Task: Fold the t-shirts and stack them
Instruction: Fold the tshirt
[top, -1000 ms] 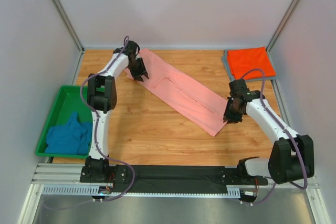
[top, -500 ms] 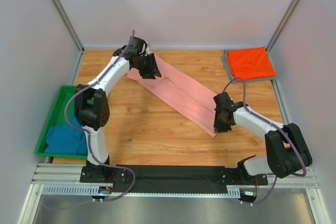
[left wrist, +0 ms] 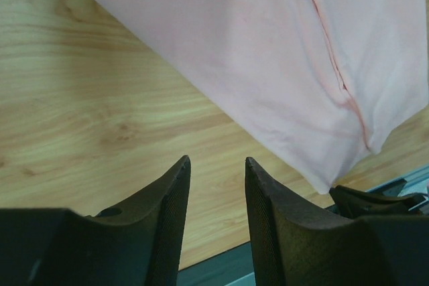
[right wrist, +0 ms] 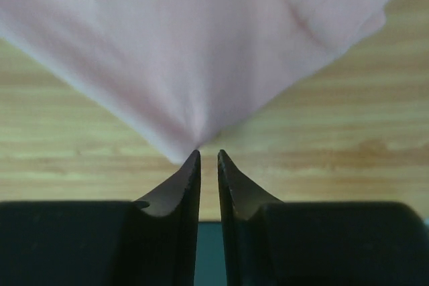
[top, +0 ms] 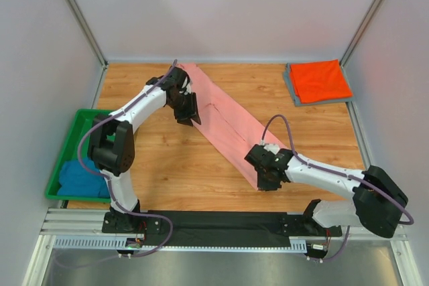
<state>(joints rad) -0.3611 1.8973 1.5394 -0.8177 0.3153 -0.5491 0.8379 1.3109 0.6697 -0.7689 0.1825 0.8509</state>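
Note:
The salmon-pink t-shirt lies as a long narrow strip running diagonally from the back left to the front middle of the table. It also shows in the left wrist view and the right wrist view. My right gripper is slightly open at the strip's near corner, and the cloth lies just beyond its tips. My left gripper is open and empty over bare wood beside the strip's left edge. The orange-red t-shirt lies folded on a grey one at the back right. The teal-blue one is in the bin.
A green plastic bin stands at the table's left edge. Grey walls enclose the table on three sides. The black rail with the arm bases runs along the near edge.
My right gripper has moved left and toward the near edge, taking the pink strip's near end with it. My left gripper has come off the far end and now sits beside the strip, which is narrower and steeper.

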